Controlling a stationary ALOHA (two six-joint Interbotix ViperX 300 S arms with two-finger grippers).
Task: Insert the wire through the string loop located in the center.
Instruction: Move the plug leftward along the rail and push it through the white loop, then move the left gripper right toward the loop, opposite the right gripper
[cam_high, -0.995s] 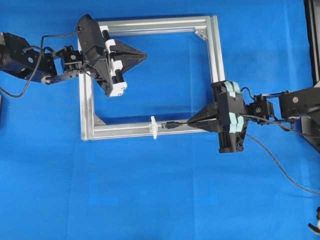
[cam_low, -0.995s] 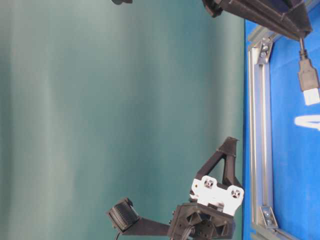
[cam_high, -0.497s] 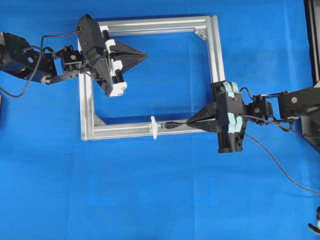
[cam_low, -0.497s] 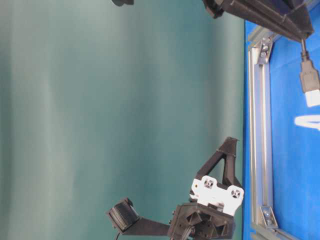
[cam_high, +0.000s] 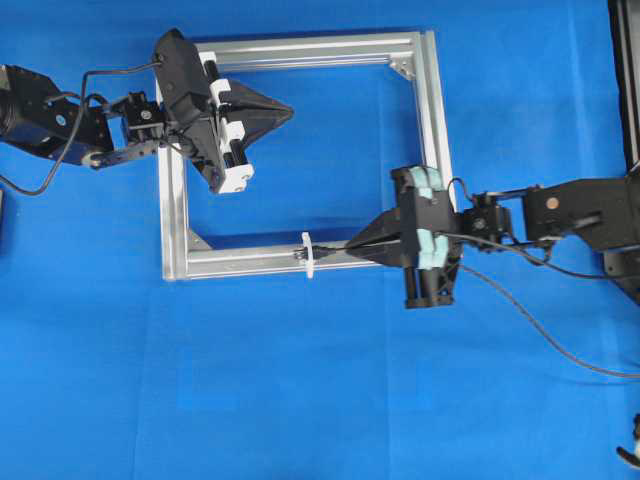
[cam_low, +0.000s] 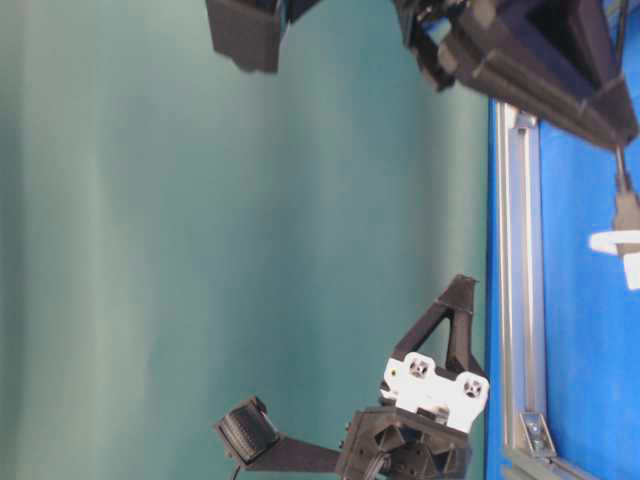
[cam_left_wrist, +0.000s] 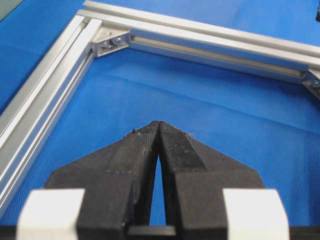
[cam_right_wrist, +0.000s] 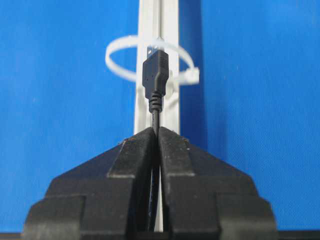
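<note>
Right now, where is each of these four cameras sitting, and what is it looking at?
Overhead: above, looking straight down on the frame, both arms, the left pincer and right pincer.
Table-level: low at the table's edge, picture turned sideways; both arms show.
Left wrist: on the left arm, looking past its shut pincer into the frame.
Right wrist: on the right arm, behind its pincer gripping the wire at the loop.
Shared: overhead and right wrist both show the loop.

Bright, even light, soft shadows; the table-level view looks slightly blurred.
</note>
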